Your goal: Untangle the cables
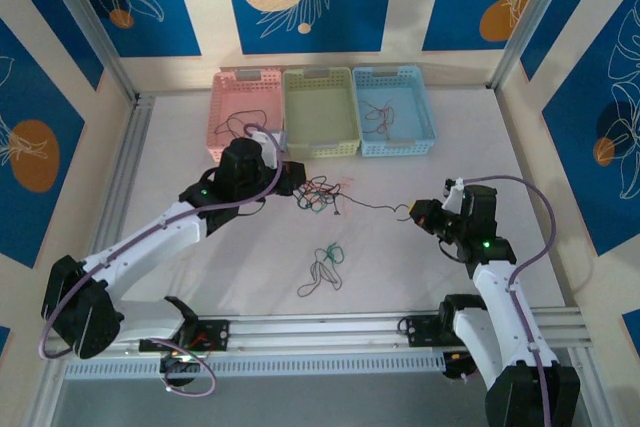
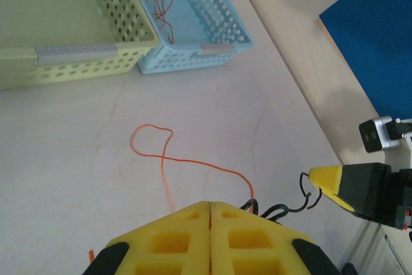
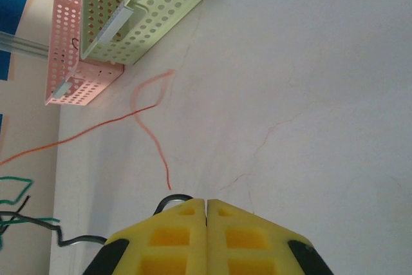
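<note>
Approx. halfway: my left gripper (image 1: pixel 298 187) clamped the cables (image 1: pixel 320 193) mid-table, my right gripper (image 1: pixel 411 213) pinched a black strand (image 1: pixel 375 209) drawn from them. Wires lay in pink basket (image 1: pixel 245 75) & blue basket (image 1: pixel 392 73); loose clump (image 1: pixel 325 267) unsorted.

A tangle (image 1: pixel 318 193) of thin black, green and red-orange wires lies just left of centre in the top view, loose and curly. A black strand (image 1: pixel 375 209) runs from it to the right, nearly straight. Below centre, a separate black-and-green bundle (image 1: pixel 323 270) lies in slack loops. Toward the top, a black wire (image 1: pixel 240 128) curls inside the pink basket (image 1: pixel 245 74), and a red wire (image 1: pixel 379 117) lies in the blue basket (image 1: pixel 395 72). In the left wrist view a red-orange wire (image 2: pixel 163 159) forms one flat loop at centre.
</note>
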Motion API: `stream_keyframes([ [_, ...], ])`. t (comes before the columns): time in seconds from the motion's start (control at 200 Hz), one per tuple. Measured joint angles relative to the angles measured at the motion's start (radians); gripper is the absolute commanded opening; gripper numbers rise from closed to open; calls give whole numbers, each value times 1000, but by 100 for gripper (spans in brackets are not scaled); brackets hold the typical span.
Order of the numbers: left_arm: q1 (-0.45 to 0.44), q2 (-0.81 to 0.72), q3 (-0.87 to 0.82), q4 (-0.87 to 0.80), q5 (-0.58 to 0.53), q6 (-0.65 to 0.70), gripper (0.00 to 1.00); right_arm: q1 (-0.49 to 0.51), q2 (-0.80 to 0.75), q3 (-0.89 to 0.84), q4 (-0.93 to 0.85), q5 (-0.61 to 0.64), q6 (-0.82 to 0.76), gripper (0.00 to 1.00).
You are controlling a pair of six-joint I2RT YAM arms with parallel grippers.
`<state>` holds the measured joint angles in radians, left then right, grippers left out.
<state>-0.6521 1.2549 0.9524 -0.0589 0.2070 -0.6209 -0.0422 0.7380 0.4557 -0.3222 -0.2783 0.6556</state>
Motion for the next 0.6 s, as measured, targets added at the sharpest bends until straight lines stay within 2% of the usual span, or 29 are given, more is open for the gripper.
stream_keyframes([
  [0.09, 7, 1, -28, 27, 34, -2, 0, -5, -4, 0, 0, -22, 6, 25],
  [0.16, 20, 8, -44, 43, 53, -1, 0, -5, -3, -2, 0, -34, 9, 43],
  [0.255, 27, 42, -52, 63, 74, 0, 0, 28, 3, -5, -6, -45, 11, 54],
  [0.395, 28, 90, -68, 69, 92, 6, 0, 111, 24, -4, -23, -45, 7, 59],
  [0.6, 28, 98, -73, 50, 120, 49, 0, 218, 111, 39, -24, -48, 12, 58],
])
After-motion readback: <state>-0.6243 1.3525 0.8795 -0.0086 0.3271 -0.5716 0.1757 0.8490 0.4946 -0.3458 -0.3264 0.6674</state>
